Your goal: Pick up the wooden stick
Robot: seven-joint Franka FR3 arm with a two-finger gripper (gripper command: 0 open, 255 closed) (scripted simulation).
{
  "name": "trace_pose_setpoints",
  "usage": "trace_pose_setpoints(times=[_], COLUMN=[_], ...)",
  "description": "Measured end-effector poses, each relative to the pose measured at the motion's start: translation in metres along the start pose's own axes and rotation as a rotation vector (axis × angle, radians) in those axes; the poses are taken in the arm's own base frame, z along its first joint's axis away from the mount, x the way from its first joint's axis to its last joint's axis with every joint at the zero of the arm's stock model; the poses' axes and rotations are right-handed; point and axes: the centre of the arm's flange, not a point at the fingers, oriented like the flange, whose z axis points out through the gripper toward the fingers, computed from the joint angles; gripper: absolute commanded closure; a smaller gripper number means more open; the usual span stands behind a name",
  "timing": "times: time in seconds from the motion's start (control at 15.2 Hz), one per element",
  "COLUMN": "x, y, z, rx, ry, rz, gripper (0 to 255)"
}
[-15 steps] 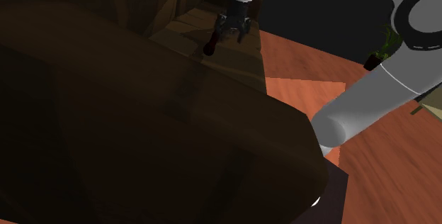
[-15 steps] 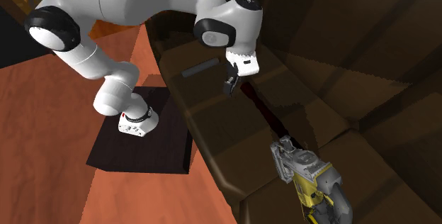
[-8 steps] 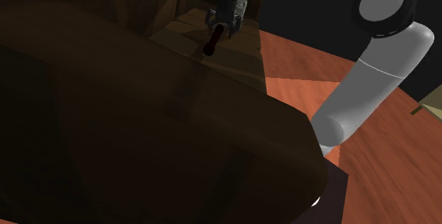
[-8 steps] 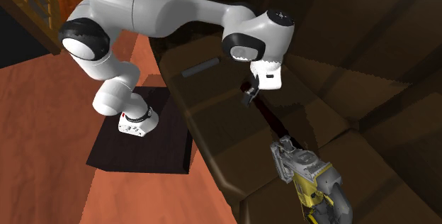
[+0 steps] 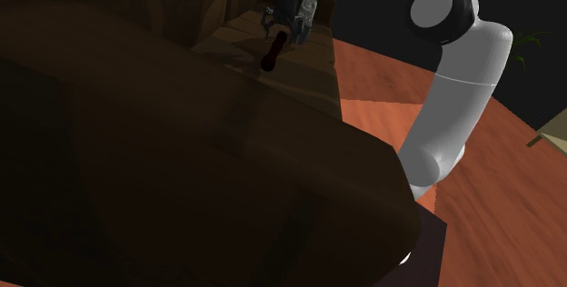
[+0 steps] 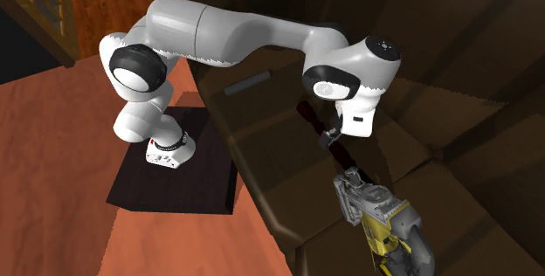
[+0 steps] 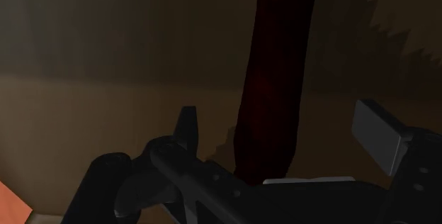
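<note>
**Straddling the stick, jaws not yet closed**

In the wrist view the gripper (image 7: 283,122) hangs low over the dark red stick (image 7: 276,59). The fingers (image 7: 188,130) stand wide apart with the stick running between them. A gap shows on each side, so nothing is held. The stick sits nearer one finger than the other.

The stick lies flat on the dark brown sofa seat, and in the second exterior view the gripper meets it partway along its length. One end points toward a yellow and grey drill (image 6: 382,217) close by on the same surface. Farther off lies a short grey bar (image 6: 247,83), well apart from the stick. Beyond the sofa edge are the dark stand (image 6: 175,178) and the orange floor (image 6: 61,143).

The main risk appears to be the off-centre straddle. If the jaws close as they stand, the nearer finger would likely reach the stick first and push it sideways or roll it. A round, slim stick could then twist out of the pinch. Descending further might drive the fingertips into the sofa seat. A grip away from the stick's middle could let the long end droop on lifting and swing toward the drill.
</note>
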Motion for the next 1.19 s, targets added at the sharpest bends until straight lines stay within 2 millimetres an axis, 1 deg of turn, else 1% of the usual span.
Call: trace_pose_setpoints(times=[0.46, 0.53, 1.19], x=[0.003, 0.003, 0.003], y=[-0.002, -0.002, -0.003], z=[0.035, 0.037, 0.038], rx=[0.0, 0.0, 0.001], ry=[0.0, 0.0, 0.001], rz=[0.009, 0.009, 0.009], gripper=[0, 255, 255])
